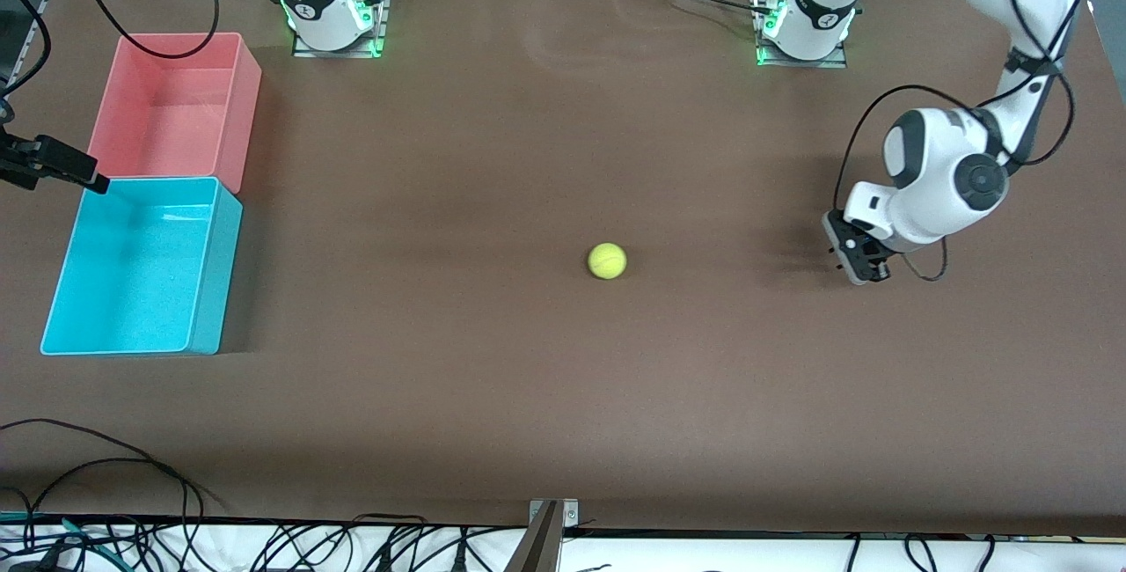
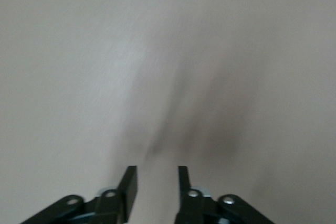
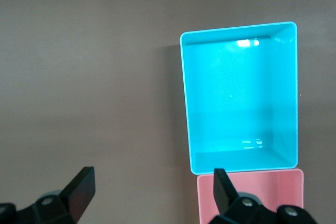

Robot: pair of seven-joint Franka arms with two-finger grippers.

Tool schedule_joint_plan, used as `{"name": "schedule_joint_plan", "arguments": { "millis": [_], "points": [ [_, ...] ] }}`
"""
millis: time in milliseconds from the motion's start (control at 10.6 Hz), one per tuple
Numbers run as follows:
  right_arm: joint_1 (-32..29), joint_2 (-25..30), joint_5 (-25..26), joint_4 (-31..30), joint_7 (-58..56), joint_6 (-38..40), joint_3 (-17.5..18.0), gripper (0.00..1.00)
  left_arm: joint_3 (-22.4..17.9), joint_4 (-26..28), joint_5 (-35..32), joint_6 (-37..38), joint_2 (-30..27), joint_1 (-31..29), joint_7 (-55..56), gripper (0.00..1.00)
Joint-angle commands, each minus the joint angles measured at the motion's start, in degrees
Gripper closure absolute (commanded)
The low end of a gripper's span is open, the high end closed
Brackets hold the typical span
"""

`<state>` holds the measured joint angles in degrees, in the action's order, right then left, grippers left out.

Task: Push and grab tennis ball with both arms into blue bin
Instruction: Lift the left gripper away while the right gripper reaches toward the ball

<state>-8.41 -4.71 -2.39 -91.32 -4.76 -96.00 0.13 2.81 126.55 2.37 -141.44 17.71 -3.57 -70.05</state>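
The tennis ball [image 1: 607, 260] lies on the brown table near its middle, alone. The blue bin [image 1: 209, 273] stands at the right arm's end of the table and also shows in the right wrist view [image 3: 187, 103]; nothing is in it. My left gripper [image 1: 858, 266] hangs low over the table, beside the ball toward the left arm's end, a good way from it. Its wrist view shows the fingers slightly apart [image 2: 157, 170] over bare table, with no ball. My right gripper [image 3: 152, 174] is wide open and empty, high over the bins' area, and shows at the front view's edge [image 1: 88, 176].
A pink bin [image 1: 246, 88] of the same shape touches the blue bin's end, farther from the front camera, and also shows in the right wrist view [image 3: 252, 182]. A black cable [image 1: 176, 53] hangs over it. More cables [image 1: 106, 475] lie along the table's near edge.
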Motion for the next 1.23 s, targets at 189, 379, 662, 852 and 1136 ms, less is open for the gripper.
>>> {"name": "schedule_joint_plan", "arguments": {
  "millis": [189,379,662,852,1136],
  "points": [
    [3.0,-2.1,1.2,0.6,0.4,0.2,0.2,0.00,-2.7,4.0,-0.8,3.9,-9.6,-0.6,-0.4,0.00],
    [3.0,-2.1,1.0,0.9,0.4,0.4,0.2,0.00,-2.7,4.3,-0.8,3.9,-13.3,-0.3,-0.3,0.00],
    [3.6,-2.1,1.0,0.9,0.2,0.6,0.4,0.00,-2.6,4.6,-0.8,4.0,-21.5,-0.6,-0.3,0.00],
    [3.7,-2.1,1.0,0.9,-0.8,0.6,0.2,0.00,-2.6,4.6,-0.7,4.0,-22.9,-0.6,-0.1,0.00],
    [3.7,-3.0,0.3,0.7,-8.1,1.1,0.2,0.00,-2.7,3.9,0.0,4.0,-24.2,-0.7,1.1,0.00]
  ]
}}
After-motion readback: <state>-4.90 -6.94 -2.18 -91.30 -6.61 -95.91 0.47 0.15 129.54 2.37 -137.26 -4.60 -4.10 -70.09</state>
